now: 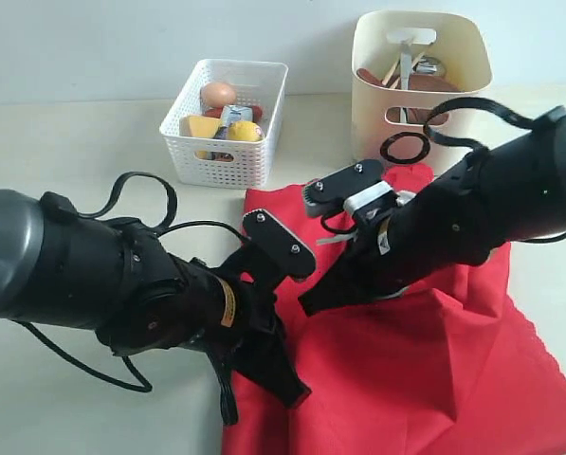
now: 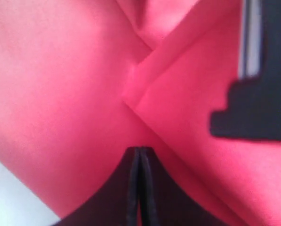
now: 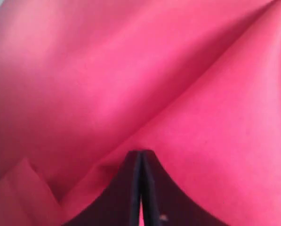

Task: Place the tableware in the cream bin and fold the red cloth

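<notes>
Here, the left gripper has its jaws pressed flat together, with only a thread of red showing between them, and the folds of the red cloth meet right at its tips, so it seems to have a pinch of the fabric. The right gripper is the same: no gap between the jaws, creases fanning out from the tips, and by the look of it a nip of cloth held there too. In the exterior view both tips sit along the left side of the cloth. The left one is near the front edge, and the right one is further back, toward the bins, having reached across the middle. From the jaws, nearly all the fabric lies away toward the right arm's side, rumpled, with a ridge running diagonally from the right gripper to the near right. Its long axis looks to run from the bins toward the near right corner. A fold would therefore likely mean carrying this pinched side across to the far right edge, with both arms moving together. Beyond the cloth, the cream bin stands at the back right touching its far edge, with the tableware already inside. The white basket of food sits to its left on the table.
</notes>
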`<action>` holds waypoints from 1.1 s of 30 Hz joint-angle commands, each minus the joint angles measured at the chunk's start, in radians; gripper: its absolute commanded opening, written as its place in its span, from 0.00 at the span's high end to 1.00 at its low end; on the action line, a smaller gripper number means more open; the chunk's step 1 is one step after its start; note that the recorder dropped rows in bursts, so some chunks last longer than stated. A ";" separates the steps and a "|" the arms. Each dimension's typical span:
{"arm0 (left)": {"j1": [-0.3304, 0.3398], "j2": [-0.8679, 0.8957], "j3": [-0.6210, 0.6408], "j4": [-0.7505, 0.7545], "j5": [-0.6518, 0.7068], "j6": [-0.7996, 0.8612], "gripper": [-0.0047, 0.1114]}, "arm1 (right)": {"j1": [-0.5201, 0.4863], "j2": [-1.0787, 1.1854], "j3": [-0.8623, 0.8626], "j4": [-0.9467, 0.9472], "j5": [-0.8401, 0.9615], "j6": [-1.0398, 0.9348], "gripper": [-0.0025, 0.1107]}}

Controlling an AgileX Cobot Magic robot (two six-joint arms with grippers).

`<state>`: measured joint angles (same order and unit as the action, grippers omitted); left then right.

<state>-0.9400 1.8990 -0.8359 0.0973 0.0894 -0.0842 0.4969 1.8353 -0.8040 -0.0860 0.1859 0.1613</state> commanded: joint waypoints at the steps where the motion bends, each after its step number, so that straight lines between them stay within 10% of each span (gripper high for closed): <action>1: 0.024 0.021 0.008 -0.004 0.086 0.002 0.95 | -0.027 0.093 -0.012 -0.090 -0.030 -0.004 0.98; 13: 0.024 0.004 0.008 0.030 0.122 0.005 0.95 | -0.357 0.058 -0.051 -0.084 -0.001 0.051 0.98; 24: 0.070 -0.155 0.010 0.057 0.159 0.000 0.95 | -0.218 -0.243 -0.051 0.002 0.032 0.007 0.98; 33: 0.114 0.004 0.042 0.047 -0.042 -0.004 0.95 | -0.051 -0.073 -0.051 0.002 0.115 -0.023 0.98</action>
<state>-0.8270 1.8561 -0.7981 0.1458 0.0967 -0.0842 0.4262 1.6952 -0.8547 -0.0837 0.2660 0.1484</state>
